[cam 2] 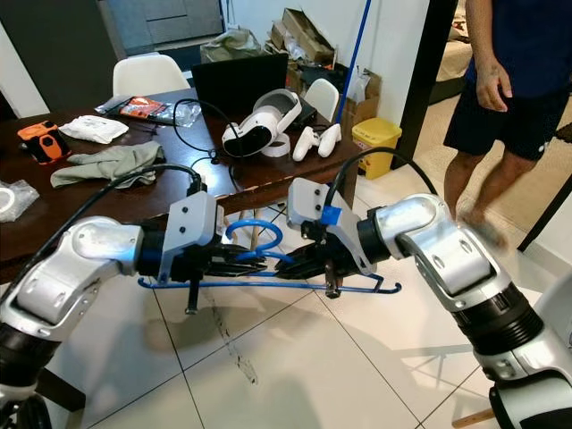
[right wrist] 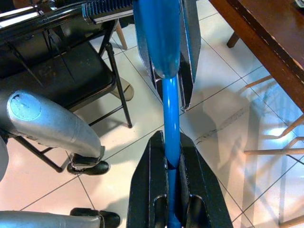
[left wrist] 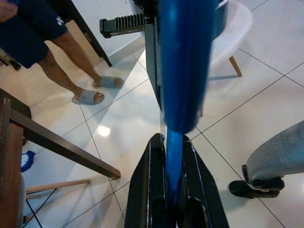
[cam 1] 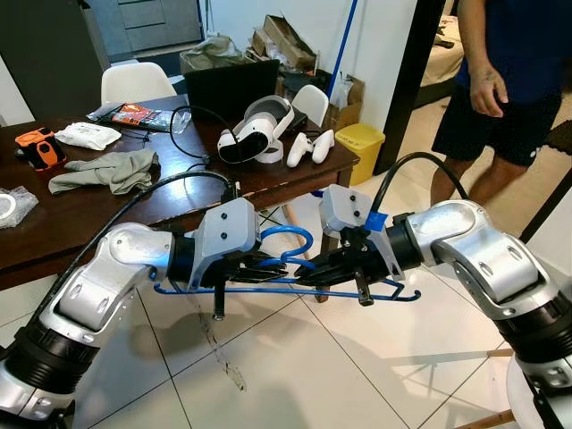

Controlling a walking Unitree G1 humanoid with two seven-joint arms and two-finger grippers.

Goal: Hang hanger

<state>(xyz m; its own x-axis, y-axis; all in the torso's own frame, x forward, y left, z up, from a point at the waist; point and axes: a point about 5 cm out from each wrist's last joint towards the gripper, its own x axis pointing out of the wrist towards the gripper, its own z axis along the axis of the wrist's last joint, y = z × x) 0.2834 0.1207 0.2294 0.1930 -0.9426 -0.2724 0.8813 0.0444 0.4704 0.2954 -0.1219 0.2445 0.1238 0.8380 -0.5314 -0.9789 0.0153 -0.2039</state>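
Centrally, low in the head views, the blue hanger [cam 1: 295,288] is being clamped by both the left gripper [cam 1: 268,266] and the right gripper [cam 1: 313,271], fingers pressed on its bar, above the tiled floor [cam 1: 295,366]. A dark table [cam 1: 80,201] is being shown at upper left, a person [cam 1: 509,80] at upper right.

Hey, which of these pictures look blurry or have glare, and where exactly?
Left wrist view: the blue hanger is soft, out of focus close to the lens, and a bright glare spot sits on the floor tile. Right wrist view: the hanger's near part blurs too. Right eye view: the person's foot is smeared. Left eye view looks sharp.
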